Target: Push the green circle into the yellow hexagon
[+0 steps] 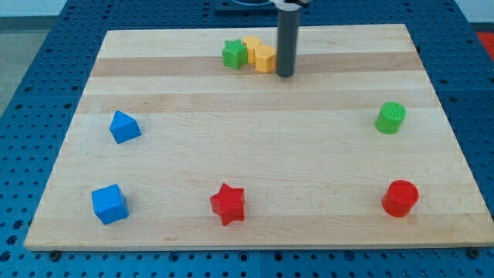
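The green circle (391,117) sits near the view's right edge of the wooden board (255,147), at mid height. The yellow hexagon (265,58) sits at the view's top centre, touching another yellow block (252,46) and next to a green star (235,54). My tip (285,74) rests on the board just to the right of the yellow hexagon, close to or touching it. The tip is far to the upper left of the green circle.
A red circle (400,198) lies at the view's bottom right. A red star (228,204) lies at the bottom centre. A blue cube (109,204) lies at the bottom left, and a blue triangle block (124,127) is above it.
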